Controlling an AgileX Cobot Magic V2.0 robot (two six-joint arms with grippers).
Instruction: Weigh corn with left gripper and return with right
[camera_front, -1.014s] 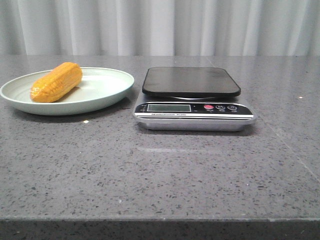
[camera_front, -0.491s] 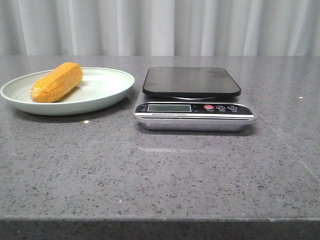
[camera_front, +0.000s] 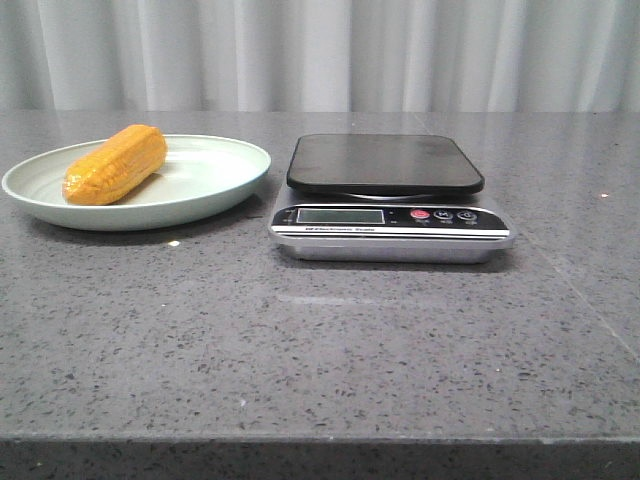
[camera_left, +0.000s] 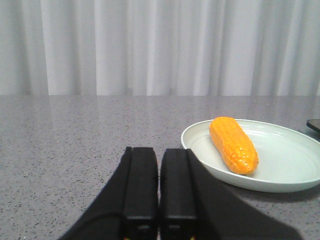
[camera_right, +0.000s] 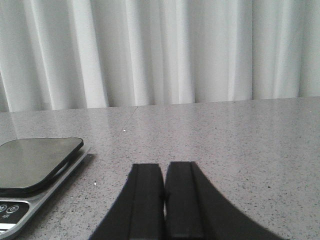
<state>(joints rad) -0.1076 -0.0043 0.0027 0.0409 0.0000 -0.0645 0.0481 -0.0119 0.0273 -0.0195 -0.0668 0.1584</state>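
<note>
The orange-yellow corn (camera_front: 115, 164) lies on its side in a pale green plate (camera_front: 215, 180) at the table's left. A silver kitchen scale (camera_front: 390, 222) with a black weighing pan (camera_front: 385, 163) stands to the right of the plate, nothing on it. In the left wrist view the corn (camera_left: 233, 144) and plate (camera_left: 285, 160) lie ahead and off to one side of my left gripper (camera_left: 160, 150), which is shut and empty. My right gripper (camera_right: 163, 166) is shut and empty too, with the scale (camera_right: 35, 162) off to its side. Neither gripper shows in the front view.
The grey speckled table (camera_front: 320, 340) runs back to a white curtain (camera_front: 320, 50). Its front edge (camera_front: 320, 438) crosses the bottom of the front view.
The whole front view has shifted very slightly to the right. The corn, plate and scale keep their places relative to each other.
</note>
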